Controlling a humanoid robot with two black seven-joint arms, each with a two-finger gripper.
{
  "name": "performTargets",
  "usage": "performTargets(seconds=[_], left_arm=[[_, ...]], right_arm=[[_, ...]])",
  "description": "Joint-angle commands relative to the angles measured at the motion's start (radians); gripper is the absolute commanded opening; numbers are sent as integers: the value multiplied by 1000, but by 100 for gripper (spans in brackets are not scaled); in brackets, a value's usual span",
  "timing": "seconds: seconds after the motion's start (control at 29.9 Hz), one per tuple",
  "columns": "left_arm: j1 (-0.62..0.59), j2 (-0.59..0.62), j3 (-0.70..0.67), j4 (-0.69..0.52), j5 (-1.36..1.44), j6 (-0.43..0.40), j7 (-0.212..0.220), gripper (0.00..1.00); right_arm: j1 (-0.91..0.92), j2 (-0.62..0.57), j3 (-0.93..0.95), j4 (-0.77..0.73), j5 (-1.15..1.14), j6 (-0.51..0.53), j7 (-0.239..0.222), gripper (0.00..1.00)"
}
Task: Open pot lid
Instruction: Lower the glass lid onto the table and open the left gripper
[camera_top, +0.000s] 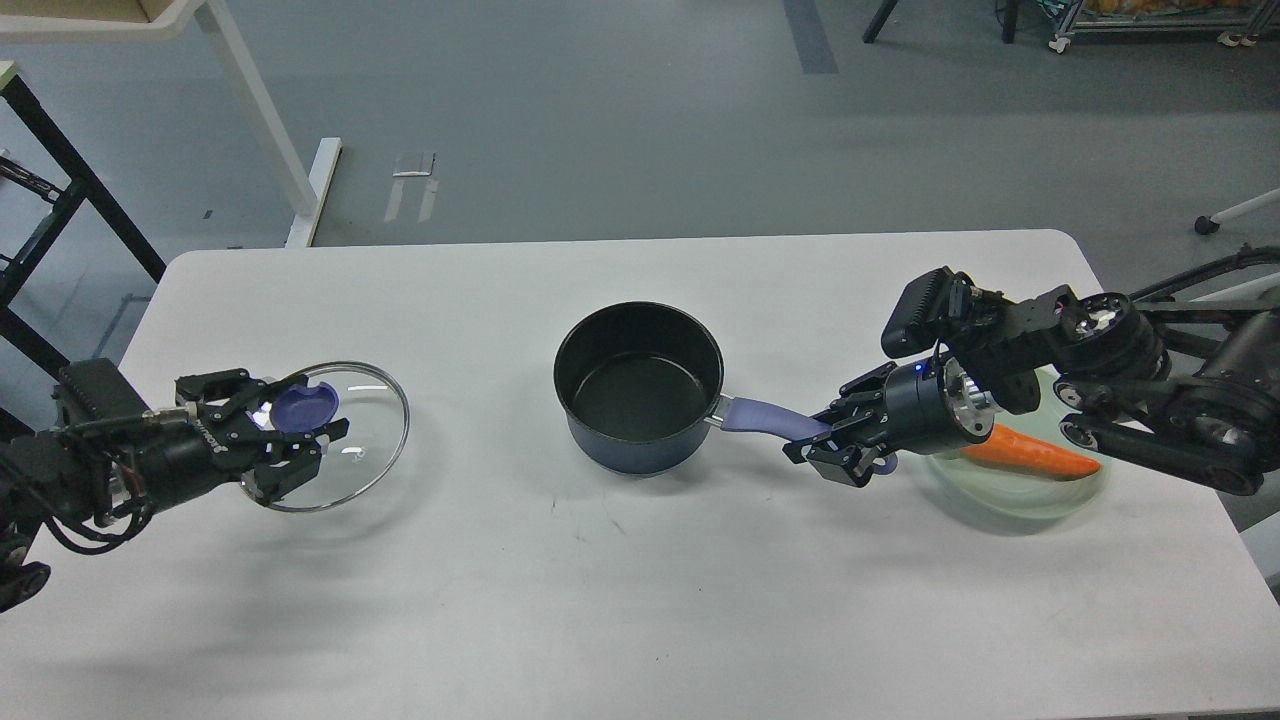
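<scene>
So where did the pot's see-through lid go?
In the head view the lid is off the pot, at the table's left side, with the left gripper fingers around its purple knob.

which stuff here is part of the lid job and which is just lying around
Part of the job: pot, open; lid, off and held by the left gripper; right gripper on the pot's handle.

Just lying about: plate; carrot on it.

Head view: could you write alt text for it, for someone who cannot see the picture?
An open pot stands mid-table, its lid off to the left with the left gripper around its knob. The right gripper holds the end of the pot handle, beside a green plate with a carrot on the white table.
</scene>
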Motion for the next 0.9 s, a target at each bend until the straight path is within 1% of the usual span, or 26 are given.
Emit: performTargets(seconds=[0.0, 0.07, 0.37, 0.5, 0.6, 0.67, 0.8, 0.87], left_arm=[[18, -22, 3, 54, -1, 9, 0, 39], [25, -23, 3, 65, -1, 9, 0, 42], [47, -60, 2, 102, -2, 9, 0, 48], [47, -60, 2, 102, -2, 9, 0, 58], [50, -60, 2, 102, -2, 9, 0, 64], [59, -60, 2, 102, -2, 9, 0, 69], [61, -60, 2, 102, -2, 9, 0, 76], [62, -60, 3, 102, -2, 9, 0, 78]], right_arm=[[0, 1, 0, 0, 0, 0, 0, 34], [0, 3, 0, 0, 0, 0, 0, 34], [-5, 5, 2, 0, 0, 0, 0, 34], [-5, 5, 0, 0, 0, 0, 0, 34], [-5, 5, 0, 0, 0, 0, 0, 34], [-6, 5, 0, 0, 0, 0, 0, 34], [-5, 6, 0, 0, 0, 0, 0, 34], [-5, 5, 0, 0, 0, 0, 0, 34]])
